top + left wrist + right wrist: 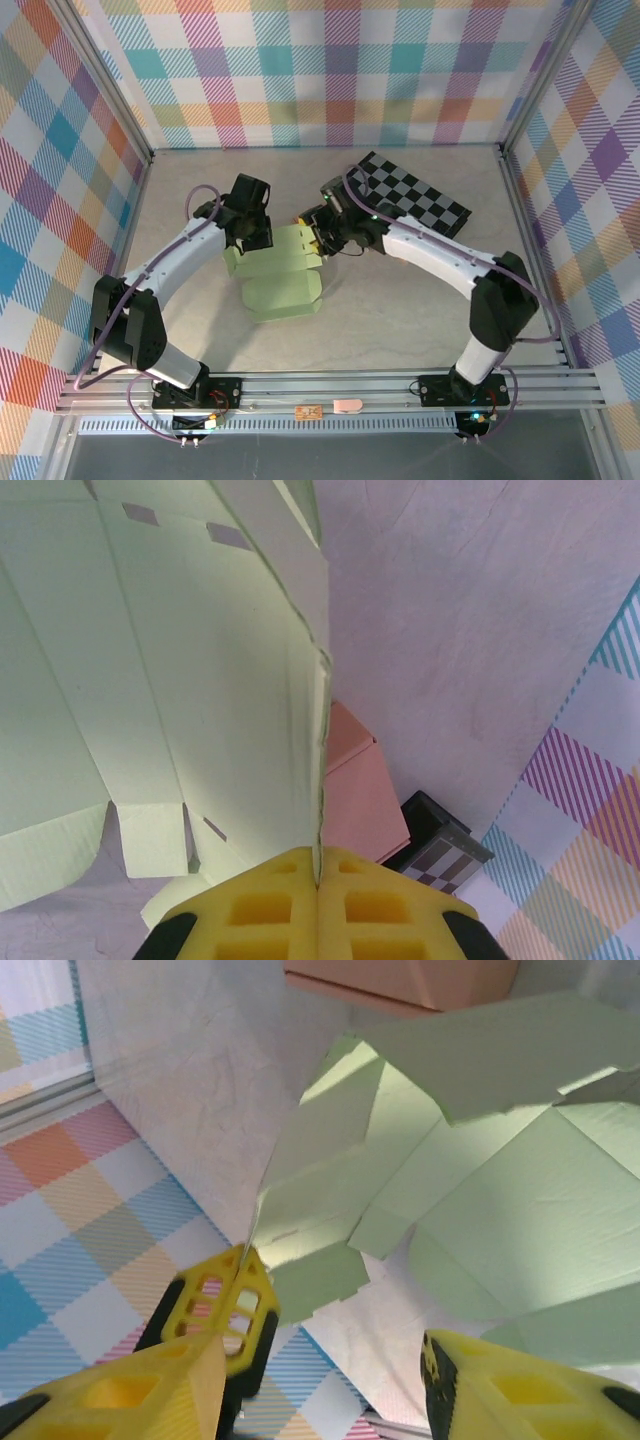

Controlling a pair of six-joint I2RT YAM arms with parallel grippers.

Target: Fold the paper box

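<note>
Yellow fingers (260, 910) of left hand (318, 875) are seen pressed together, w/ thin edge of paper box (150, 680) clamped between them; rest of the green sheet is spread ahead of that hand over the table (450, 610). Right hand (322, 1360) is seen w/ fingers apart, nothing gripped; box flaps lie just ahead of it. Pink box (355, 790) is seen beyond left fingertips.
</note>
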